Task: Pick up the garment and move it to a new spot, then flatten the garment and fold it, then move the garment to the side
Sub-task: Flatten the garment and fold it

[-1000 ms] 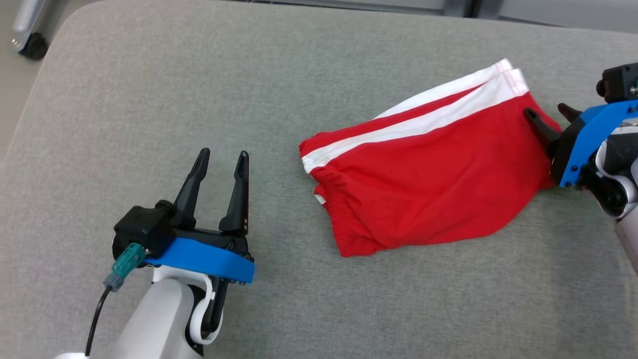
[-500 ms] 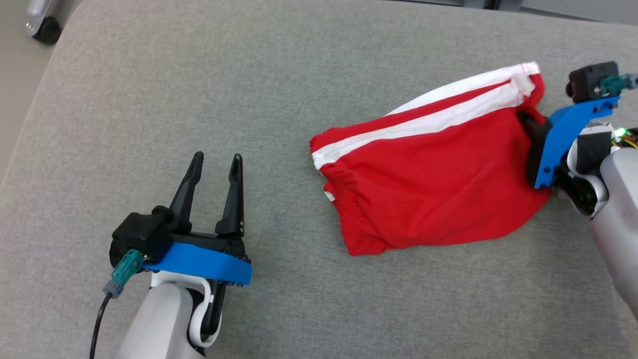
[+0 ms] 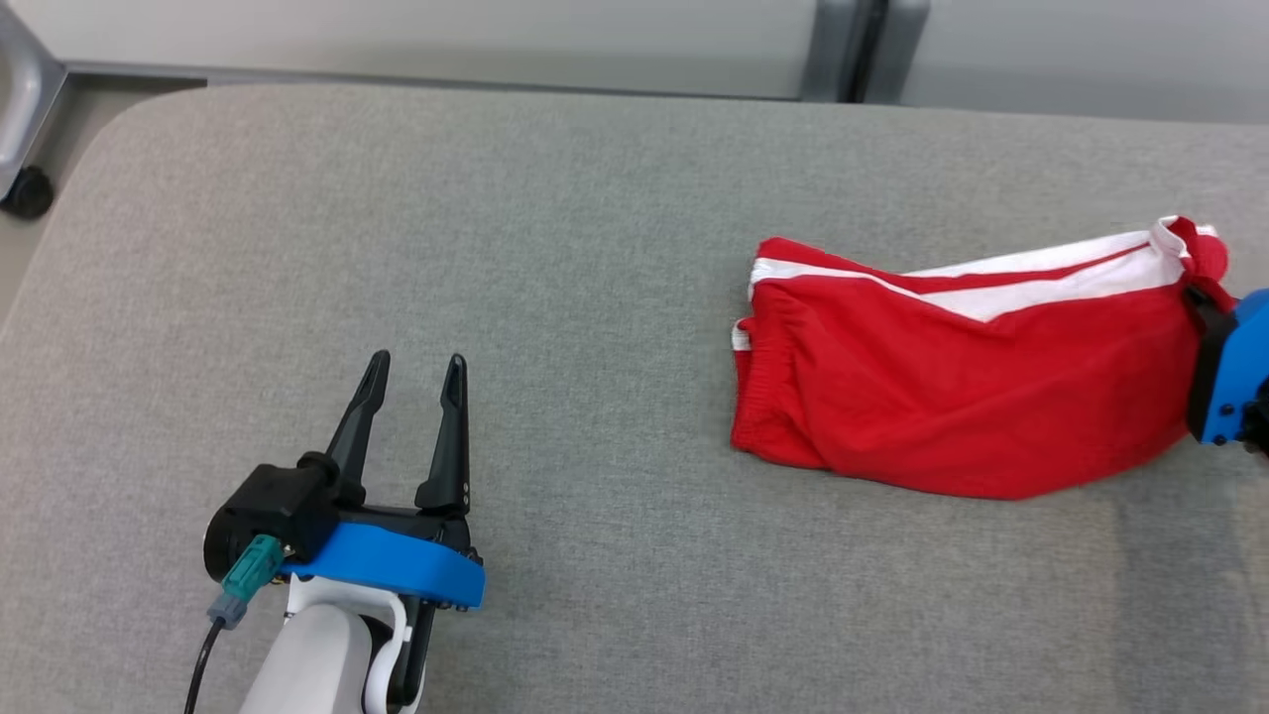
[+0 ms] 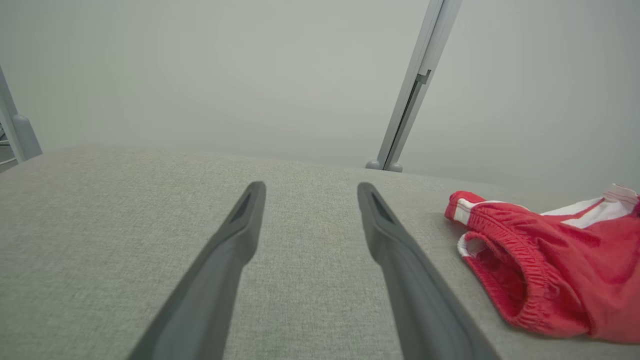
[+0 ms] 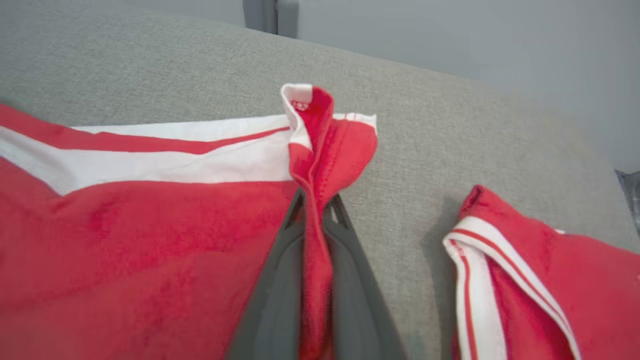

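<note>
The garment (image 3: 952, 387) is a folded pair of red shorts with white side stripes, lying on the grey cushioned surface (image 3: 555, 238) at the right. My right gripper (image 5: 314, 202) is shut on the garment's right hem, which bunches up between the fingers (image 5: 280, 280); in the head view its blue mount sits at the right edge. The elastic waistband end (image 4: 505, 270) faces my left gripper (image 3: 413, 367), which rests open and empty low on the left, well apart from the cloth.
A second red and white cloth (image 5: 530, 270) lies on the cushion just right of the held hem. The cushion's far edge meets a pale wall with a grey post (image 3: 838, 50). A caster wheel (image 3: 25, 193) stands off the left corner.
My right gripper has shut on the garment's right hem and drawn the shorts rightward, stretching them out. The head camera has also shifted. The left gripper has stayed open and still.
</note>
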Controlling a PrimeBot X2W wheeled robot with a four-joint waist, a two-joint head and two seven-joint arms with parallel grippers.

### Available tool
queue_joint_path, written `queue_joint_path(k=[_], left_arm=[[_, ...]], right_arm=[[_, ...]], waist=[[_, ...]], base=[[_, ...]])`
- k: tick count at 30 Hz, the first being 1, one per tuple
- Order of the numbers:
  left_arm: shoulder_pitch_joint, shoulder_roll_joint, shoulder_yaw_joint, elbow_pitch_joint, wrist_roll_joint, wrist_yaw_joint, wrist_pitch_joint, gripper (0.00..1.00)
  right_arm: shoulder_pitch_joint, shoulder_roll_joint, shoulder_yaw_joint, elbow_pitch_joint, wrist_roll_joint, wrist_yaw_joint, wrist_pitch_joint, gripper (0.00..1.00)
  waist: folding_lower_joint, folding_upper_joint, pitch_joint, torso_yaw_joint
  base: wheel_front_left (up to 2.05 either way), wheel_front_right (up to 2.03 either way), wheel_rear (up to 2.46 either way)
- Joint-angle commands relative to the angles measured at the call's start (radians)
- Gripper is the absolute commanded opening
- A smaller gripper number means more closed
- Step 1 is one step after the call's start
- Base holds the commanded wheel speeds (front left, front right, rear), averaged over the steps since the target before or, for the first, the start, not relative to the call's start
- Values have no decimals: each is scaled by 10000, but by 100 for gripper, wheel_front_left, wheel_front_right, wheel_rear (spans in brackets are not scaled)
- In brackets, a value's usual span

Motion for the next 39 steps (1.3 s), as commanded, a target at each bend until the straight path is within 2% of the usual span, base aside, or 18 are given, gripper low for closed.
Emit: queue_joint_path(k=[1, 4, 7, 14, 20, 25, 26, 27, 28, 32, 35, 39], left_arm=[[124, 49, -2, 32, 49, -65, -43, 100], [188, 41, -30, 77, 59, -76, -43, 100], [150, 41, -63, 97, 39, -74, -43, 100], [48, 48, -120, 123, -44, -84, -43, 100], [-88, 11, -294, 101, -142, -64, -43, 100], [-121, -12, -439, 143, -196, -65, -43, 100], [-137, -19, -455, 151, -220, -65, -43, 100], [-144, -21, -491, 167, -239, -65, -43, 100], [-133, -12, -486, 182, -257, -64, -43, 100], [89, 34, -421, 278, -256, -64, -43, 100], [245, 73, -287, 319, -222, -65, -43, 100], [471, 103, -36, 351, -170, -65, -43, 100]], right_arm=[[271, 85, -239, -264, -262, -2, 152, 0], [639, 459, -828, -1191, -911, -2, 666, 0], [903, 966, -979, -2256, -1325, 0, 1330, 0], [784, 2374, 190, -4236, -1588, 0, 2985, 0], [181, 3329, 1116, -3823, -1722, -2, 3373, 0], [-176, 3758, 1203, -2968, -1831, 0, 3157, 0], [-239, 3826, 1164, -2792, -1830, 0, 3102, 6], [-279, 3879, 1155, -2635, -1833, 0, 3024, 93], [-323, 3930, 1134, -2544, -1766, 0, 2927, 100], [-100, 3891, 909, -3000, -870, 0, 2252, 100], [249, 3293, 724, -3772, -540, -2, 1900, 100], [1048, 2578, 128, -4477, -678, 0, 1415, 100]], waist=[[0, -1, -167, -136], [0, -1, -276, -152], [0, -1, -327, -113], [0, -1, -377, 59], [0, -1, -276, 390], [0, -1, -199, 648], [0, -1, -188, 701], [0, -1, -198, 755], [0, -1, -209, 781], [0, -1, -481, 772], [0, -1, -749, 575], [0, -1, -1081, 234]], base=[[0, 0, 0], [0, 0, 0], [0, 0, 0], [0, 0, 0], [0, 0, 0], [0, 0, 0], [0, 0, 0], [0, 0, 0], [0, 0, 0], [0, 0, 0], [0, 0, 0], [0, 0, 0]])
